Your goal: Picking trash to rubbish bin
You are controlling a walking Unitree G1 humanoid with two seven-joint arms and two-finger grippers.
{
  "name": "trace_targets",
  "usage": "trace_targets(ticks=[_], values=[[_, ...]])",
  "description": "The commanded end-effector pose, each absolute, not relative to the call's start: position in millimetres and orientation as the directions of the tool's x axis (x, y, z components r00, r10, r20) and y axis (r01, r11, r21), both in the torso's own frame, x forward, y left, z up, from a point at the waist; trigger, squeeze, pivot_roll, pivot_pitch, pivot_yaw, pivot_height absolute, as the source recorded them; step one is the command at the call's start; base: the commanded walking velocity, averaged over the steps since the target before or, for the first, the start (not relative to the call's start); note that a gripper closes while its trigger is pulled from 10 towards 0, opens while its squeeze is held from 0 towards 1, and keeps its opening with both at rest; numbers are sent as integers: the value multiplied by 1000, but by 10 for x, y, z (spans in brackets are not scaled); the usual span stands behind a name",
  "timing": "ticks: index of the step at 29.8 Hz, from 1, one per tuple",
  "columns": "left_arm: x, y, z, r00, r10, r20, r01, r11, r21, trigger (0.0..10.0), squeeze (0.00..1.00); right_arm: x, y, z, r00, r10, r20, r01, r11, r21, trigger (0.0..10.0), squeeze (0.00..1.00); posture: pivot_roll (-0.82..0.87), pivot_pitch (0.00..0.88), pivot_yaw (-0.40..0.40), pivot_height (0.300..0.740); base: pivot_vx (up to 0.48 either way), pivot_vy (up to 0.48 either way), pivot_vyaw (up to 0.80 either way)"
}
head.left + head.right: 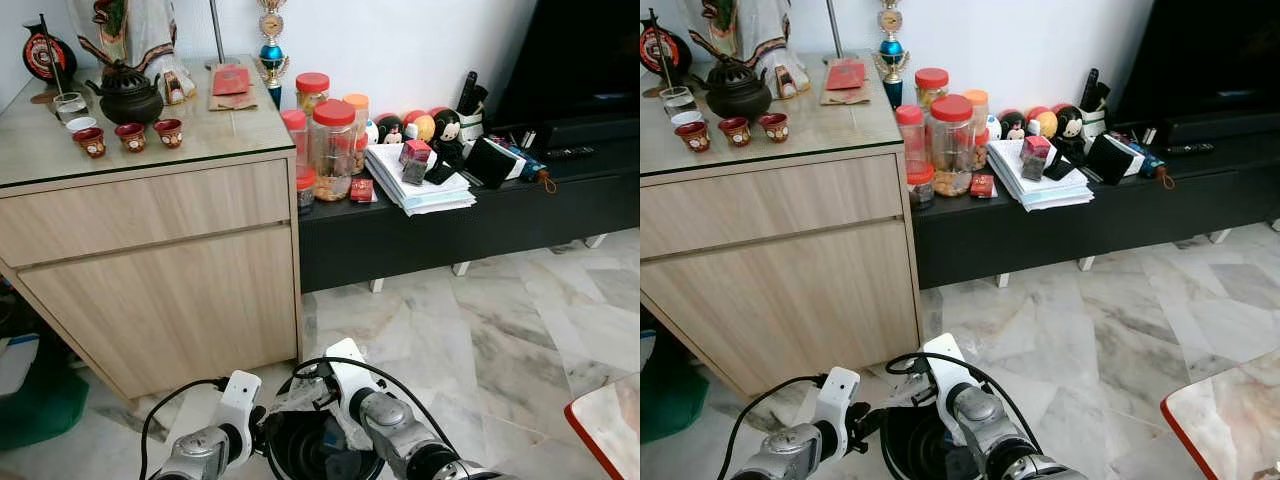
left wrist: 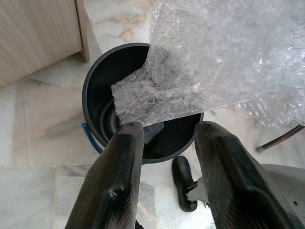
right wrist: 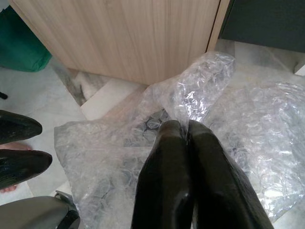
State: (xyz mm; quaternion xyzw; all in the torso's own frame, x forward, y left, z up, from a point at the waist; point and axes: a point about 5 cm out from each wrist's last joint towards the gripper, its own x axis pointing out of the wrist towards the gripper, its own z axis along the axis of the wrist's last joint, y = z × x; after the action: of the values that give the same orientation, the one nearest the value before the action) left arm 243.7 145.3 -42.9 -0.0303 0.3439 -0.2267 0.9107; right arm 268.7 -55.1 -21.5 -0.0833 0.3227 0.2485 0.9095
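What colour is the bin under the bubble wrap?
Dark grey to black bin, with a blue handle stub; clearest in the left wrist view.

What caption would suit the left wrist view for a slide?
Open left gripper above the dark rubbish bin, with a bubble wrap sheet hanging over its rim.

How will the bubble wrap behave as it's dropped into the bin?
The bubble wrap, pinched by the right gripper, looks floppy and probably light. It drapes in wide folds, so it may catch on the bin rim rather than fall in.
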Motion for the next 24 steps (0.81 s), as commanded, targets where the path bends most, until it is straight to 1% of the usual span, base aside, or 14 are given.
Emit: trace_targets(ticks=[1,24], values=[[2417,1490,-439,658,-431,-618,383,898,-218,10000,0,2710,-424,-162,665,422,-616,-530,848,7,10000,996,161,0,-51,740,0,0,0],[2426,1490,-434,655,-432,-620,387,896,-216,10000,0,2712,-420,-159,671,418,-612,-519,855,15,10000,1000,162,0,-51,740,0,0,0]])
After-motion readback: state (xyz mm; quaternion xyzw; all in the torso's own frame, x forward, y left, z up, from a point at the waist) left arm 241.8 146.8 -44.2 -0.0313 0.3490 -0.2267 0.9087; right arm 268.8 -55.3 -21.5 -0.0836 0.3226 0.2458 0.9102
